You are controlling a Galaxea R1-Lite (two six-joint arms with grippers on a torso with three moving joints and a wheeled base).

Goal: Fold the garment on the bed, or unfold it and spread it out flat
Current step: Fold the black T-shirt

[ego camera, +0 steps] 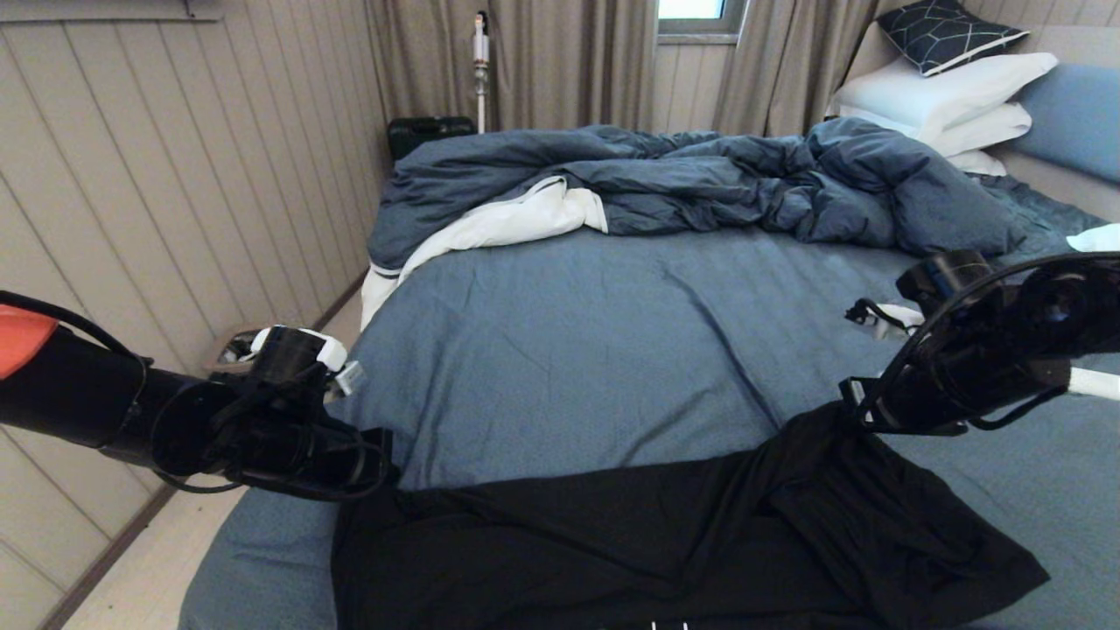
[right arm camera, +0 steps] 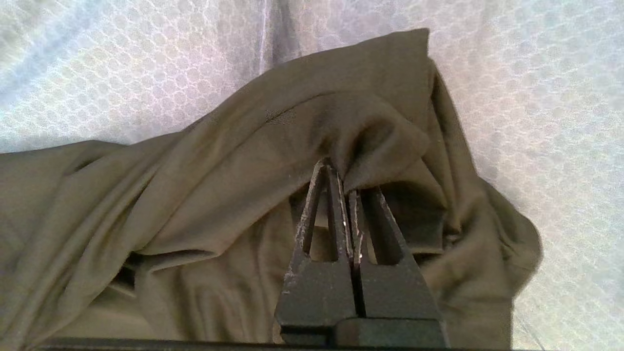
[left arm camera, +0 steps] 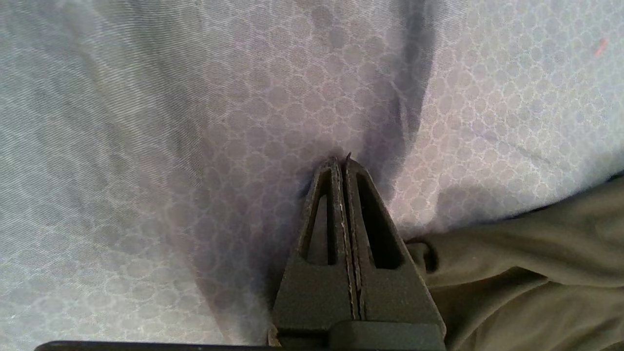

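The black garment [ego camera: 612,542] lies rumpled across the near edge of the bed [ego camera: 569,350], plain side up. My right gripper [ego camera: 853,407] is shut on a raised fold at the garment's far right part, lifting it into a peak. In the right wrist view the cloth [right arm camera: 195,195] is pinched at the tips of the right gripper [right arm camera: 341,178]. My left gripper [ego camera: 376,468] sits at the garment's far left corner. In the left wrist view the left gripper [left arm camera: 341,161] is shut over the sheet, with no cloth seen between its fingers. The garment's edge [left arm camera: 536,263] lies right beside it.
A rumpled dark blue duvet [ego camera: 700,184] with white lining lies across the far half of the bed. White pillows [ego camera: 945,96] and a patterned cushion [ego camera: 945,31] are stacked at the far right. A panelled wall [ego camera: 175,175] and a strip of floor [ego camera: 131,577] run along the left.
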